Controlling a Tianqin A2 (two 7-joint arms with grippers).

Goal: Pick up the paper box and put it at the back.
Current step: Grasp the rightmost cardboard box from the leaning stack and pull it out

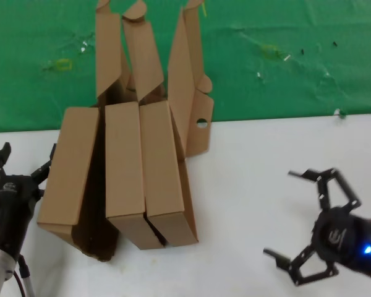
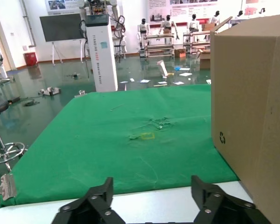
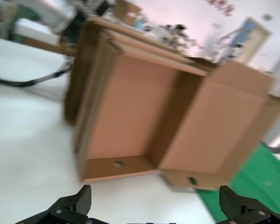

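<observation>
Several brown cartons (image 1: 120,176) are standing packed together on edge across the middle-left of the head view, straddling the line where the white tabletop (image 1: 266,185) is meeting the green cloth (image 1: 284,55) in the upper part of the frame. The paper box (image 1: 187,133) is the rightmost of the row, standing on edge against the others with its lid swung open toward the cloth and a small round hole showing in one wall; in the right wrist view its open inside is facing the camera. The right gripper (image 1: 297,226) is hovering at the lower right of the head view, well apart from the paper box, its fingers spread wide and holding nothing. The left gripper (image 1: 21,162) is sitting at the lower left, just beside the outermost carton, its fingers also spread apart and empty.
</observation>
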